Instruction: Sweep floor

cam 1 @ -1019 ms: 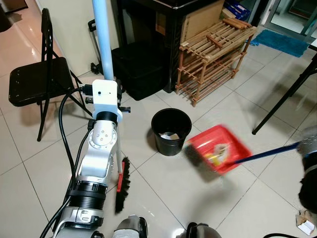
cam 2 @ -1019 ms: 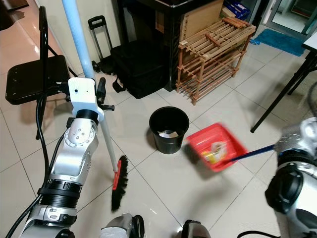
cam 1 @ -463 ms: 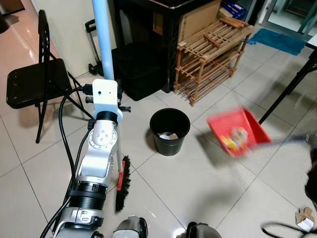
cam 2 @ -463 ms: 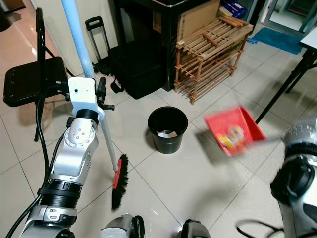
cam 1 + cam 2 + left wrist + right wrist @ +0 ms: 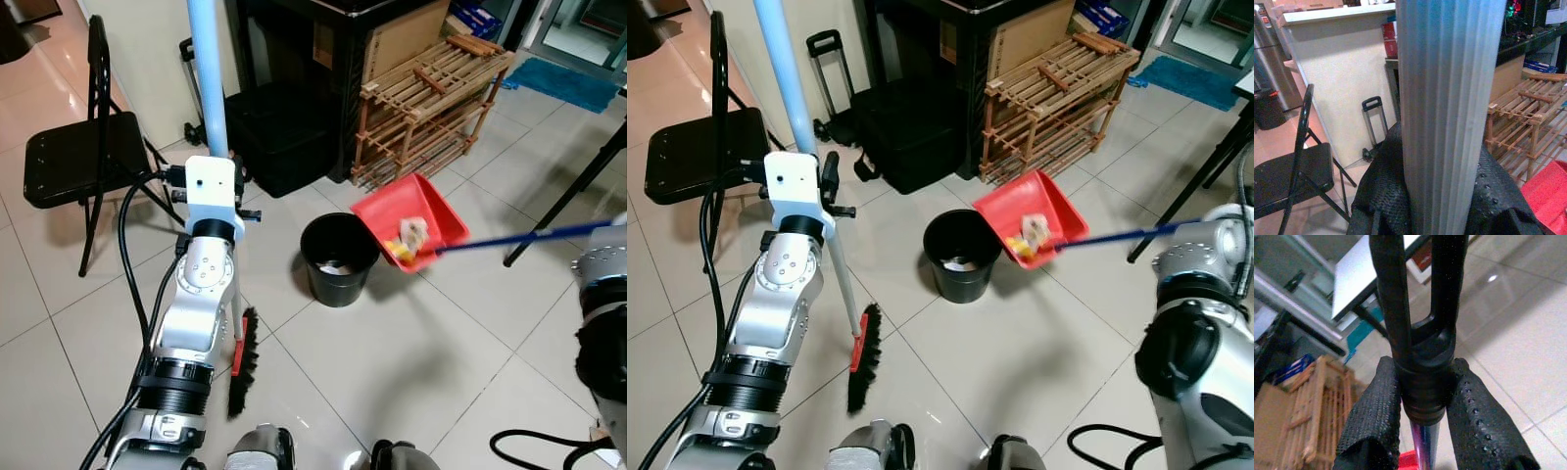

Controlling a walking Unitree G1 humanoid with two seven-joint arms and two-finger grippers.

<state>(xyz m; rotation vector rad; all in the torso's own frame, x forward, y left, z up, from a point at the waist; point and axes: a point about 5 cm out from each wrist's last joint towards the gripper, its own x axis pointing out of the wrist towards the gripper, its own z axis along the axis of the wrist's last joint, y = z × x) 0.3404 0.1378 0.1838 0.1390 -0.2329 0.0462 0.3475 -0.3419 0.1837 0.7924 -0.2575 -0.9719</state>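
Observation:
A red dustpan (image 5: 409,221) holding scraps of litter hangs tilted in the air, its lower edge just over the right rim of the black bin (image 5: 339,259). Its thin blue handle (image 5: 519,237) runs right to my right arm. In the right wrist view my right gripper (image 5: 1422,404) is shut on the handle's black end (image 5: 1422,377). My left gripper (image 5: 1442,200) is shut on the broom's pale blue pole (image 5: 208,78), which stands nearly upright. The black and red broom head (image 5: 242,362) rests on the tiles by my left arm.
A black folding chair (image 5: 73,157) stands at the left. Behind the bin are a black case (image 5: 279,142), a dark cabinet and a wooden shoe rack (image 5: 431,108). A black table leg (image 5: 563,201) slants at the right. A black cable (image 5: 529,446) lies on the tiles near my right side.
The dustpan, already in the air, swung out to the right, then came back left and higher. It now tilts at the bin's rim. The broom and left arm stayed put.

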